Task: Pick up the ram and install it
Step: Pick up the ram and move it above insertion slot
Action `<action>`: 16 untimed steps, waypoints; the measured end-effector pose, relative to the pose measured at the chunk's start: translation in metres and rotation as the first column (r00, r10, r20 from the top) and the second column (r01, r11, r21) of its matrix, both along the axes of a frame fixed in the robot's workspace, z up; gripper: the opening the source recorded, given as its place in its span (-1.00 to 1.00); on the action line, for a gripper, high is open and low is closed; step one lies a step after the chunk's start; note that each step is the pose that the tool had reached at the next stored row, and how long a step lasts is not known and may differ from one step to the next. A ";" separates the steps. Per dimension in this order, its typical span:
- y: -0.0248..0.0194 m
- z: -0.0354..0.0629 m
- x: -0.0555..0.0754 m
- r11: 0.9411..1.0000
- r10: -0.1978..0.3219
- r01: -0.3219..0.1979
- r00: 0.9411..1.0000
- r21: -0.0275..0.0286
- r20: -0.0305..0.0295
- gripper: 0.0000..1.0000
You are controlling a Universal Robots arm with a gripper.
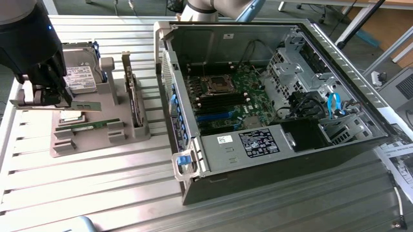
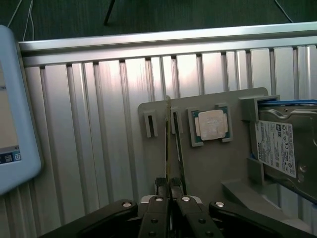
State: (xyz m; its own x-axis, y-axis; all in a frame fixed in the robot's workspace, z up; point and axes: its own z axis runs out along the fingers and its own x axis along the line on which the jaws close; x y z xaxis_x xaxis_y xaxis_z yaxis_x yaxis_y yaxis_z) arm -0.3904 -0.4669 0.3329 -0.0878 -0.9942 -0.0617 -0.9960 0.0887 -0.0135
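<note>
Gripper [image 1: 65, 102], at the exterior view's far left edge, pinches the ram [image 1: 86, 105] just above the holder. Slatted table [image 1: 96, 193] offers open room lower left. Open computer case [image 1: 258, 96] fills centre-right, and the grey holder [image 1: 96, 140] sits beside its left wall.

Bright light whitens the slatted table [image 1: 96, 188] at the exterior view's lower left; the open computer case [image 1: 223, 145] is lit well enough inside (board and grey walls clearly visible). In the wrist view the slats glare palely and the ram [image 2: 168, 124] catches light along its edge.
</note>
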 end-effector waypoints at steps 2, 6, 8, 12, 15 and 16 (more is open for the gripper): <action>0.0000 0.0021 0.000 1.000 0.000 0.000 1.000 0.000 0.000 -0.75; 0.0000 0.0061 0.000 1.000 0.000 0.000 1.000 0.000 0.000 -0.75; 0.0000 0.0078 0.000 1.000 0.000 0.000 1.000 0.000 0.000 -0.75; 0.0000 0.0114 0.000 1.000 0.000 0.000 1.000 -0.001 0.000 -0.75; 0.0000 0.0150 0.000 1.000 0.000 0.000 1.000 -0.001 0.000 -0.75; 0.0000 0.0159 0.000 1.000 0.000 0.000 1.000 -0.001 0.000 -0.75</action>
State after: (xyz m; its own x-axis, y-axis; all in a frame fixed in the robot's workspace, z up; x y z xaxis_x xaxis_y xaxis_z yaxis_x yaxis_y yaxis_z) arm -0.3904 -0.4669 0.3488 -0.0877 -0.9943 -0.0611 -0.9960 0.0887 -0.0137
